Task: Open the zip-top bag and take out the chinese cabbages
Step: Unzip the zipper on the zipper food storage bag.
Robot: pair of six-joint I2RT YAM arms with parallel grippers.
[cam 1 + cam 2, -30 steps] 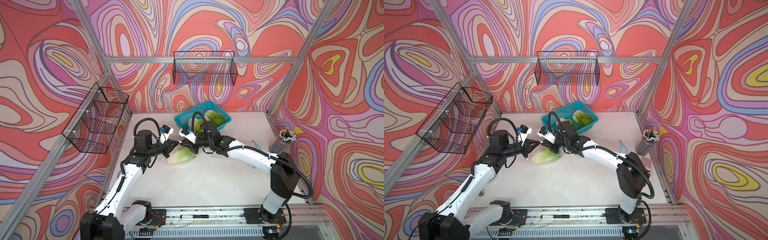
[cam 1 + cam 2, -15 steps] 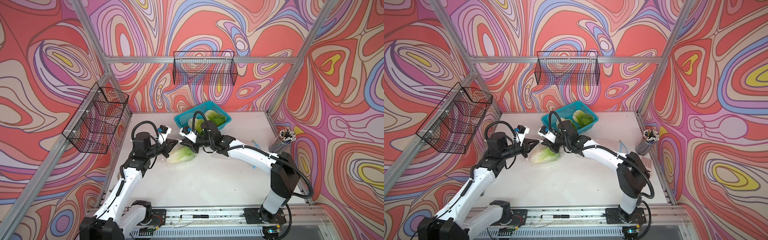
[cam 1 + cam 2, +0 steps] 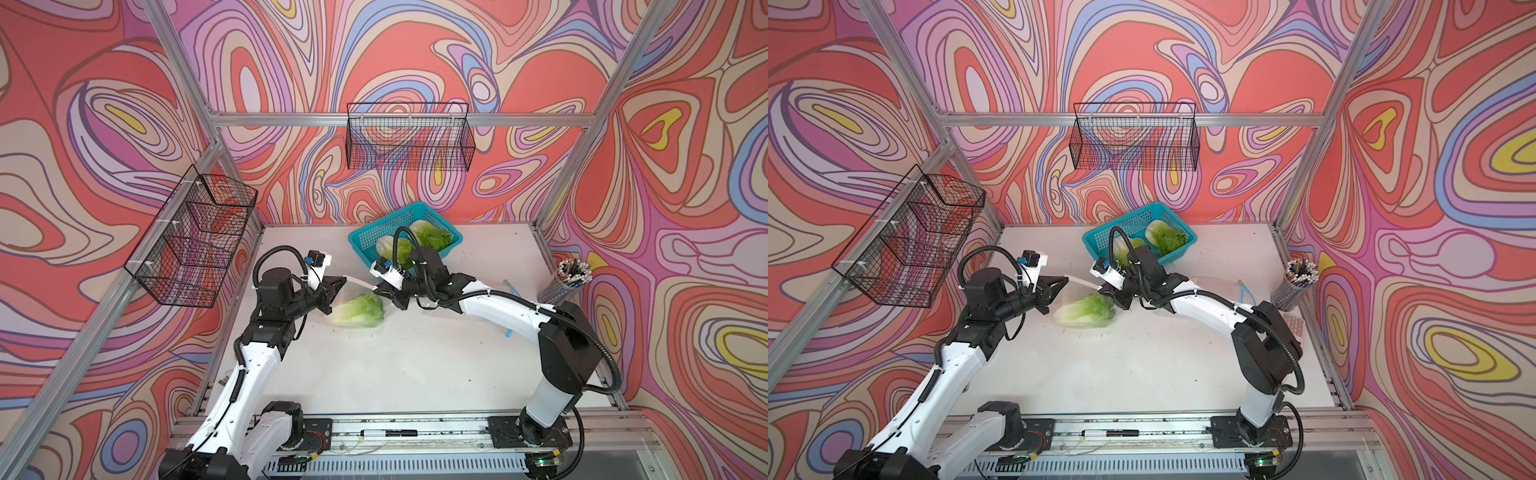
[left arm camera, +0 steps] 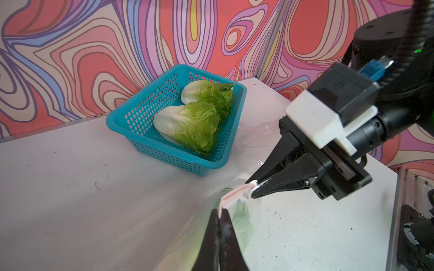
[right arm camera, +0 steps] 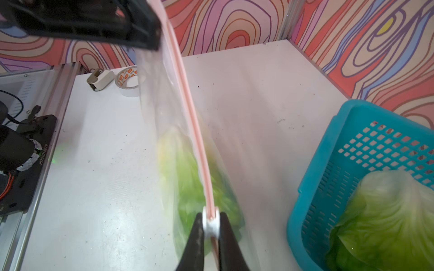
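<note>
Closure is seen on both grippers: the left gripper (image 4: 220, 213) is clamped tight on one end of the pink zip strip (image 5: 187, 112) of the zip-top bag (image 3: 354, 287). The right gripper (image 5: 211, 215) is pinched on the white slider (image 5: 211, 225) partway along the strip, which is stretched between them above the white table (image 3: 415, 365). One chinese cabbage (image 3: 358, 309) is contained in the bag, low between the grippers, while two more chinese cabbages (image 4: 187, 122) are lying side by side in the teal basket (image 4: 131, 117) at the back of the table.
</note>
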